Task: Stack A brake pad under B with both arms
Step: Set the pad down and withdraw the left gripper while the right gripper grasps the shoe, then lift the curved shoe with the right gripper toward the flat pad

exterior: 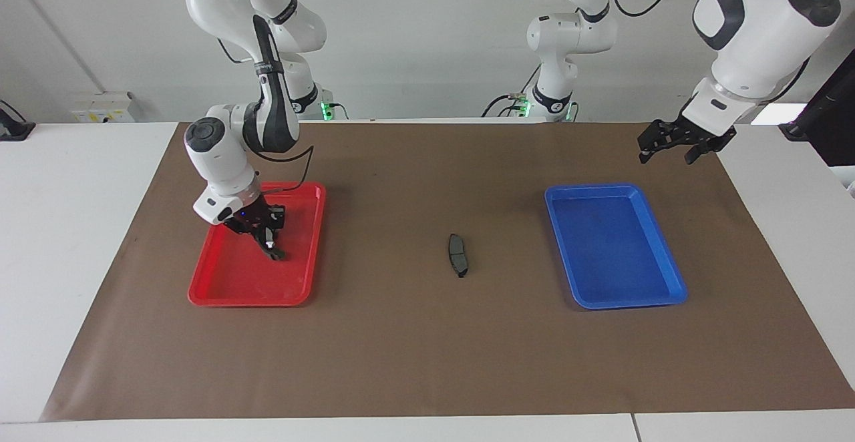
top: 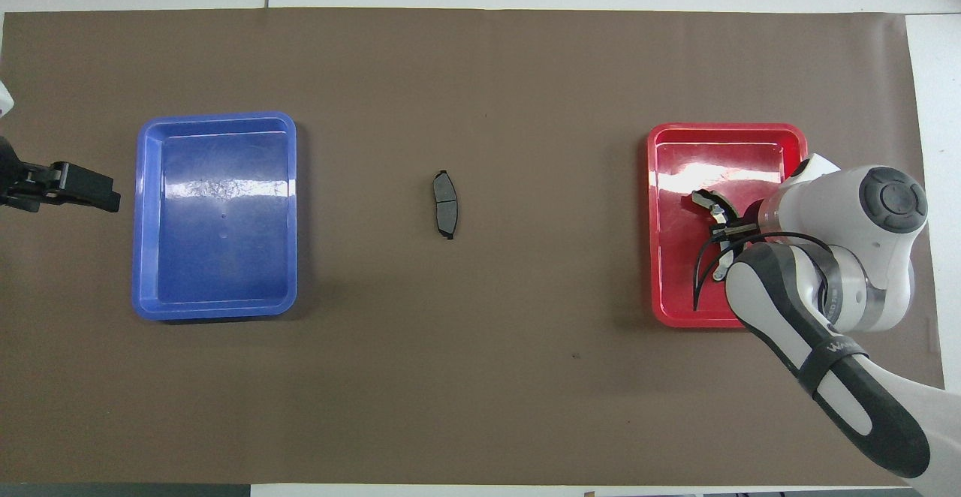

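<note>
The A brake pad (exterior: 457, 254) lies flat on the brown mat (exterior: 427, 362) near the middle of the table, between the red tray (exterior: 220, 292) and the blue tray (exterior: 658, 295) and well apart from both. Its long axis runs from the robots' edge of the mat toward the edge away from them, parallel to the long sides of the trays, and its slight curve bows toward the right arm's end. Nothing touches it.

B (exterior: 270, 245) is in the red tray, at the right arm's end of the table, in the half of the tray nearer the robots. It is a curved crescent with a pale spot showing near its tip, and its long axis runs roughly the same way as the pad's. The right gripper (exterior: 266, 232) is down in the tray with its fingertips clamped on B.

The left gripper (exterior: 676, 145) hangs in the air over the mat at the left arm's end, next to the blue tray, its fingers apart and holding nothing.
</note>
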### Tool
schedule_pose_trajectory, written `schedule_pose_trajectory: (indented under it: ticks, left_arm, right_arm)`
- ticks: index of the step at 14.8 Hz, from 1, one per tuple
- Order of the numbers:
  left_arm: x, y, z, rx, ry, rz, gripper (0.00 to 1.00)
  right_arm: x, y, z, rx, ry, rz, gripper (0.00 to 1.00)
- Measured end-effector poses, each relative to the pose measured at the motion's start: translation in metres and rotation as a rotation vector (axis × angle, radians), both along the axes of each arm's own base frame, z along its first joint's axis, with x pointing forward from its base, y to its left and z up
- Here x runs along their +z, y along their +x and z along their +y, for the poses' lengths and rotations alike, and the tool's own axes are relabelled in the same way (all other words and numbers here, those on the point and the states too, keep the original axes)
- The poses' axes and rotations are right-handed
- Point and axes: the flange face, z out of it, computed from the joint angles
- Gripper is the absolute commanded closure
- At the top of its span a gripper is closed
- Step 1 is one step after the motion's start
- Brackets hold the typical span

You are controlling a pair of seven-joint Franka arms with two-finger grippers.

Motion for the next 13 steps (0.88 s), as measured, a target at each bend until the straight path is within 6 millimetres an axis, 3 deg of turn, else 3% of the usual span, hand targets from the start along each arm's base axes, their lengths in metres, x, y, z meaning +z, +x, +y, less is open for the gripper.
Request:
schedule_pose_trajectory:
  ticks: [2, 4, 8, 13]
  left_arm:
    - [0.005, -0.001, 0.003, 0.001, 0.0, 0.004, 0.01]
    - [0.004, -0.002, 0.005, 0.005, 0.0, 0.013, 0.01]
    - [0.004, -0.002, 0.007, 0.008, 0.0, 0.013, 0.01]
    - [0.004, -0.002, 0.008, 0.01, 0.0, 0.013, 0.01]
  right_arm:
    - [0.024, 0.015, 0.01, -0.003, 0.003, 0.018, 1.0]
    - [0.053, 0.033, 0.039, -0.005, 0.006, -0.001, 1.0]
    - [0.084, 0.057, 0.122, 0.053, 0.02, -0.058, 1.0]
    - [0.087, 0.089, 0.239, 0.056, 0.043, -0.065, 1.0]
